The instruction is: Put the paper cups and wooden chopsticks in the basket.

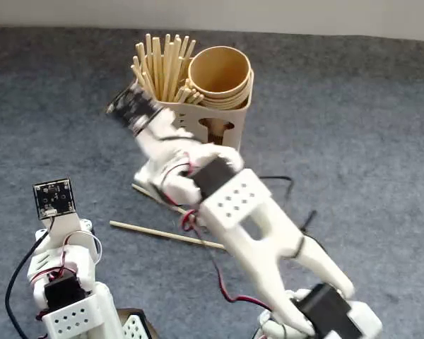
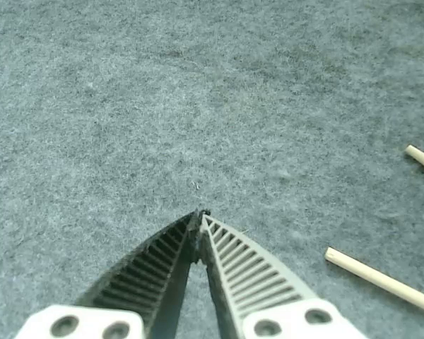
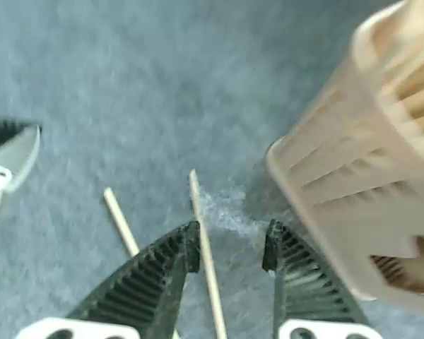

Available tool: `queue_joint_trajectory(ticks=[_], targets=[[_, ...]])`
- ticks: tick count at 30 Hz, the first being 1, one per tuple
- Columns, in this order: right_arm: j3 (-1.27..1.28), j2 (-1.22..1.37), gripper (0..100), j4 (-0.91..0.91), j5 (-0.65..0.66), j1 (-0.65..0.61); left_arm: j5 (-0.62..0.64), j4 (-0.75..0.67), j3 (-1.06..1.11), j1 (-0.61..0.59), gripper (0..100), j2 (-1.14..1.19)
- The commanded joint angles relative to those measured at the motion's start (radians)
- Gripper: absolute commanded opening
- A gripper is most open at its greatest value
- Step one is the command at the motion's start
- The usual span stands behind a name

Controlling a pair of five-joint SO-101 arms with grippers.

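Spread wide, the right tool (image 3: 232, 244) is well above a chopstick (image 3: 206, 244) flat on the table (image 3: 127, 85) beside the basket (image 3: 339, 176). Stacked cups (image 1: 219, 69) sit inside. The left tool (image 2: 200, 216) is clenched tight, low over the table, second chopstick (image 2: 381, 277) near it.

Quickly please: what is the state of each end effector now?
Left end effector: closed, holding nothing.
Right end effector: open, with a chopstick lying well below its jaws, not gripped.
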Motion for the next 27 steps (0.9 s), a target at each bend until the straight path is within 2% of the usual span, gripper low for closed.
queue_joint_trajectory(ticks=[1,8,16,24,27], targets=[[0.025,0.107,14.8,-0.053,0.0,-0.062,-0.005,0.002,0.021,-0.01,2,-0.001],[0.045,0.36,14.8,-0.222,0.0,-0.048,-0.005,0.002,0.021,-0.01,2,-0.001],[-0.027,0.522,14.8,-0.231,0.0,-0.041,-0.005,0.0,0.021,-0.01,2,-0.001],[-0.091,0.63,14.5,-0.229,0.0,0.024,-0.005,0.0,0.021,-0.01,2,-0.001],[-0.087,0.648,7.0,-0.223,0.005,0.024,-0.005,0.0,0.021,-0.01,2,-0.001]])
